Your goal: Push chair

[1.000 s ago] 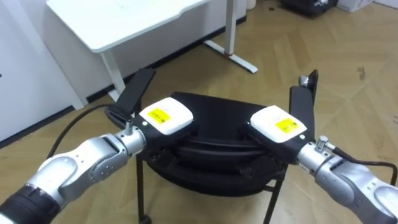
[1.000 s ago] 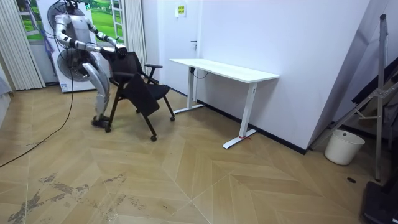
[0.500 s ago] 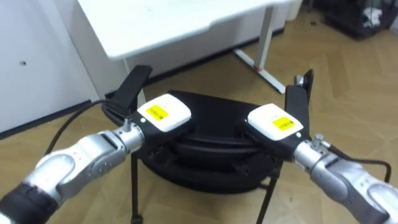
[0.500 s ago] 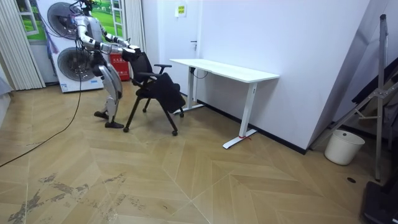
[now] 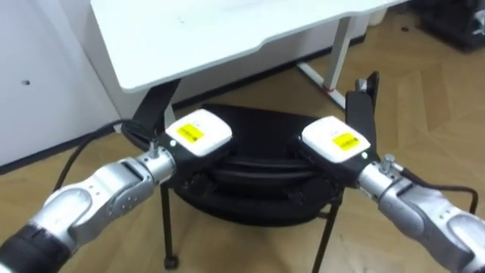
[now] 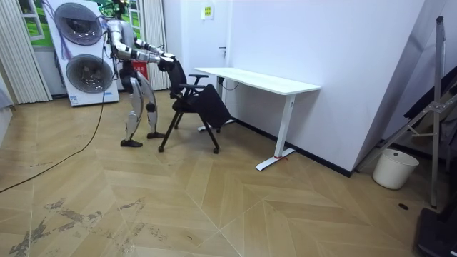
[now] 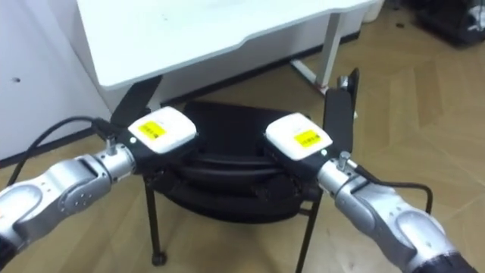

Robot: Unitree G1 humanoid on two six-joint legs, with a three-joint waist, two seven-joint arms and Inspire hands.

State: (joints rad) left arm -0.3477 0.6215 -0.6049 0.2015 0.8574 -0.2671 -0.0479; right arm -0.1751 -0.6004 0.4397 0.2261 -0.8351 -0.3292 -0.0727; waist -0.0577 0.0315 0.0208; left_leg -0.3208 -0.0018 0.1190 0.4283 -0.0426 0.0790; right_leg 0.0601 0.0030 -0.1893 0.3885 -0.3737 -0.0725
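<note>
The left hand (image 5: 198, 136) lies on the left end of the black chair's (image 5: 254, 129) backrest top, its white back facing up. Whether it is clasped on the backrest or only laid against it cannot be told, since what lies under the hand is hidden. Just beyond this hand the chair's left armrest (image 5: 155, 114) slants upward, its far end under the edge of the white desk (image 5: 212, 30). Between the two hands runs the curved top of the backrest, with the dark seat past it. The right hand (image 5: 336, 140) sits on the right end of the backrest in the same way, white back up, and its hold cannot be told either. The right armrest (image 5: 362, 114) rises just beyond it over the wooden floor (image 5: 424, 114). In the room view the robot stands in front of two stacked washing machines (image 6: 78, 50), arms stretched to the chair. The chair's seat is close to the near end of the desk. A white bucket (image 6: 395, 168) stands far off at the room view's right.
</note>
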